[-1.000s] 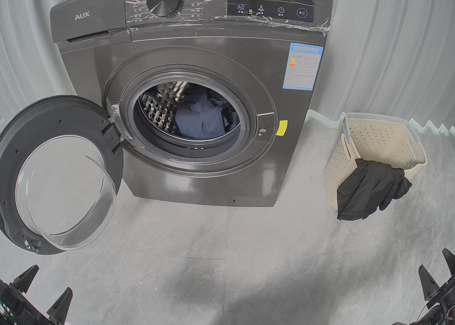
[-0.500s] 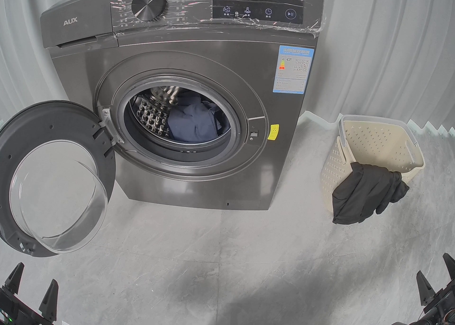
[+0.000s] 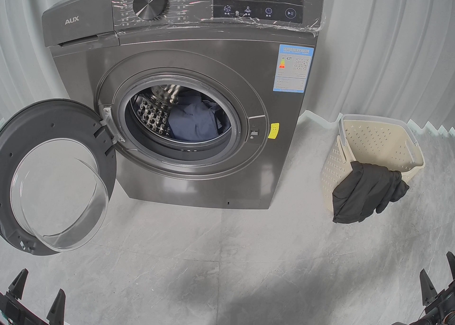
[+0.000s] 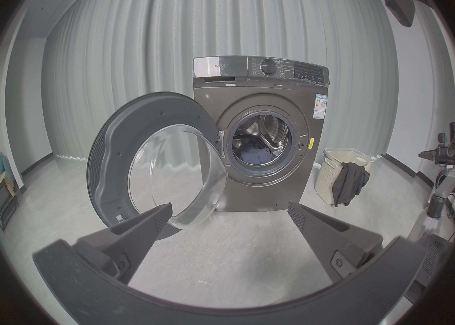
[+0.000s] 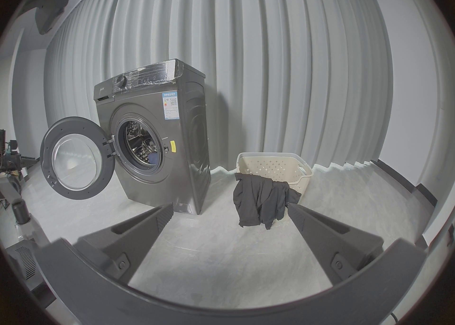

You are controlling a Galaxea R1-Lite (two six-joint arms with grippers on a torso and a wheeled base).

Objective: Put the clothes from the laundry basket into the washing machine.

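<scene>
A grey front-loading washing machine (image 3: 189, 56) stands ahead with its round door (image 3: 52, 174) swung open to the left. Blue clothes (image 3: 194, 120) lie inside the drum. To its right on the floor sits a cream laundry basket (image 3: 379, 143) with a black garment (image 3: 365, 191) draped over its front rim. My left gripper (image 3: 38, 293) is low at the left, open and empty. At the lower right my right gripper (image 3: 441, 276) is open and empty too. In the wrist views I see the machine (image 4: 265, 127), the basket (image 5: 277, 167) and the black garment (image 5: 260, 198) farther off.
Pale pleated curtain (image 3: 393, 32) runs behind the machine and basket. Grey tiled floor (image 3: 246, 255) stretches bare between me and the machine. The open door juts out over the floor on the left.
The whole picture has shifted, so the camera moved, mostly in the first half second. Both grippers sit a little lower in the picture. The clothes and basket stay put.
</scene>
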